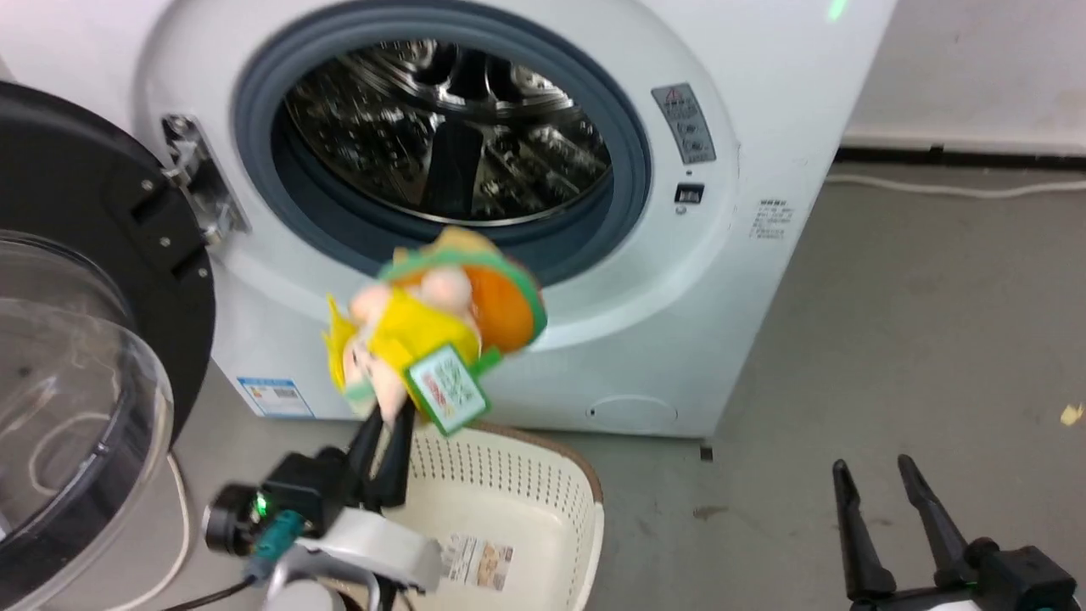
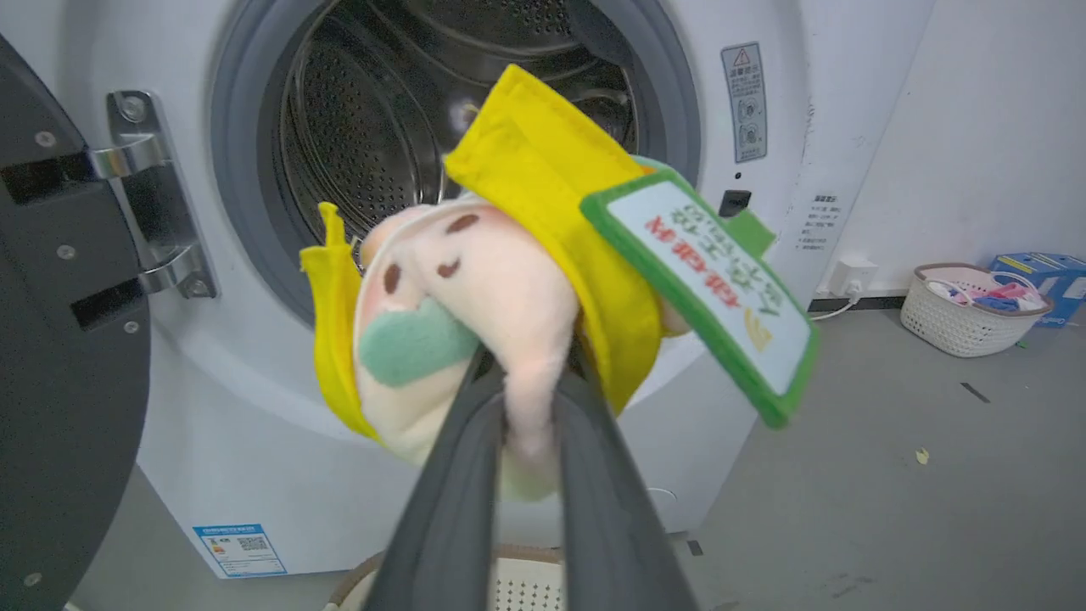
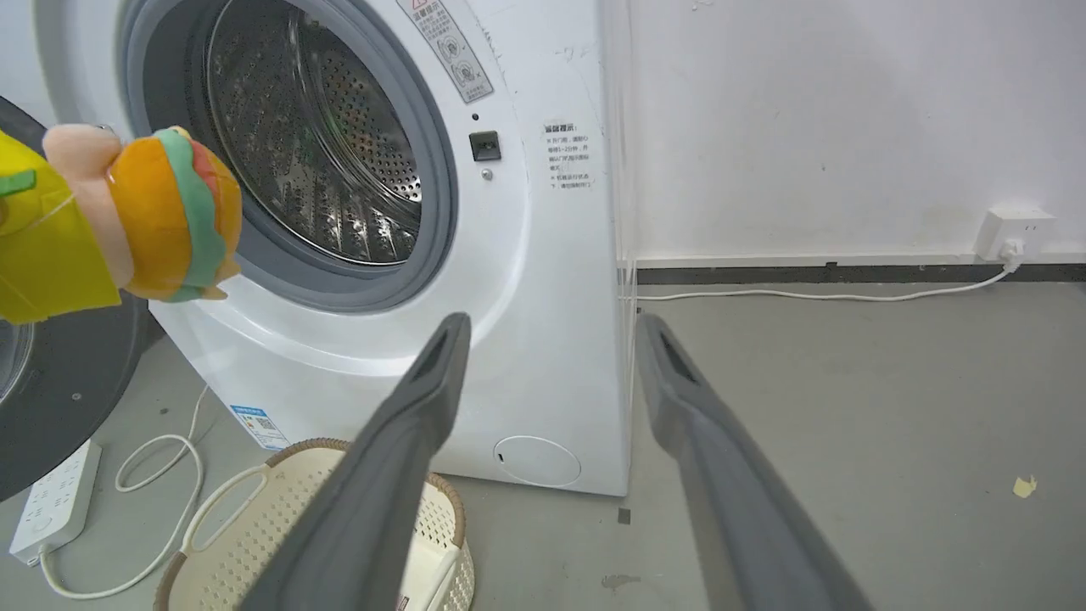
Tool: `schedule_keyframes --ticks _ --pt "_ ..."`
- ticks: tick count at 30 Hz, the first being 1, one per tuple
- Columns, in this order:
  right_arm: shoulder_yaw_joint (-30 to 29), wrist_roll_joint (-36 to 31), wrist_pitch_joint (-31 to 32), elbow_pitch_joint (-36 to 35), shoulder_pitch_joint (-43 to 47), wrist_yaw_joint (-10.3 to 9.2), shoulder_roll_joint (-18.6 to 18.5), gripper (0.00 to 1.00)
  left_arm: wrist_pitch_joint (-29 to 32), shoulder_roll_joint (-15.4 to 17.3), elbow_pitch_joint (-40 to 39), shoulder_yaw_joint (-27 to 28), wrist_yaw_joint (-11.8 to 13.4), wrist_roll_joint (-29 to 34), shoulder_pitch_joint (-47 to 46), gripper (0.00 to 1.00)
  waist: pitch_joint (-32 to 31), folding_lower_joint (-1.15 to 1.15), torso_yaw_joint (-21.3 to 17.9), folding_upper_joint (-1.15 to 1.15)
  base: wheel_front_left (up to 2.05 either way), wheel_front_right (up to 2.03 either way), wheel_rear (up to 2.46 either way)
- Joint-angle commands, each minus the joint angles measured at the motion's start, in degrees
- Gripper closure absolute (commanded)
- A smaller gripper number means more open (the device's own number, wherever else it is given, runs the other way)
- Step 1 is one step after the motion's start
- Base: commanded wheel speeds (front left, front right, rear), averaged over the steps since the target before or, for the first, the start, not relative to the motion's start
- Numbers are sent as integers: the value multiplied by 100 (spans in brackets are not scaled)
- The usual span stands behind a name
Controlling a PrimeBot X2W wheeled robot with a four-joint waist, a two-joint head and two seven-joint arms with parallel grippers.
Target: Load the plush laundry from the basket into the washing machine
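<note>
**Head view.** The left gripper is clamped on the plush laundry. It holds the toy in the air above the basket, just in front of the washing machine. The toy is blurred and hangs at the lower lip of the grey rubber ring. The drum is open and looks empty. The door is swung wide to the left. The right gripper sits at lower right over bare floor, fingers spread and holding nothing.

**Left wrist view.** The two dark fingers pinch only a narrow, pale pink part of the toy. The yellow body and the paper tag flop above them. That thin hold is the likely trouble. A quick swing could let the toy slip and fall to the floor short of the drum. If it goes in too low, the toy or its loose tag could catch on the rubber ring. The steel hinge juts out at the left of the opening, so the freer room lies toward the centre and right.

**Right wrist view.** The right fingers are wide apart and point at the washer's front right corner. The toy shows at the far left edge, before the opening. A white power strip lies on the floor left of the basket. Open grey floor stretches to the right, well apart from the machine.
</note>
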Motion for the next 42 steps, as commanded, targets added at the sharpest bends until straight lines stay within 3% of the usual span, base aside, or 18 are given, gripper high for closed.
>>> schedule_keyframes --ticks 1,7,15,19,27,34,42 --pt "53 -41 -26 -53 -13 3 0 0 -31 -14 -342 106 35 78 -54 100 239 1 -72 0 0 0 0" --pt "238 -67 -26 -137 -356 3 0 0 17 192 -555 395 -16 79 -800 100 1025 1 -385 0 0 0 0" --pt "263 107 -26 -195 -765 3 0 0 860 657 -284 644 -178 -13 -2349 100 2043 1 -852 0 0 0 0" --pt "322 288 -26 -168 -978 3 0 0 1797 1181 258 699 -293 57 -3408 100 2595 1 -1190 0 0 0 0" --pt "329 826 -26 -141 -1279 3 0 0 2658 1920 1333 631 -500 142 -5167 100 3255 1 -1580 0 0 0 0" --pt "458 950 -26 -162 -1508 3 0 0 3282 2074 2471 236 -566 383 -6542 100 3612 1 -1735 0 0 0 0" --pt "557 1030 -26 -128 -1575 3 0 0 3638 2057 3423 -174 -599 563 -7225 100 3757 1 -1812 0 0 0 0"
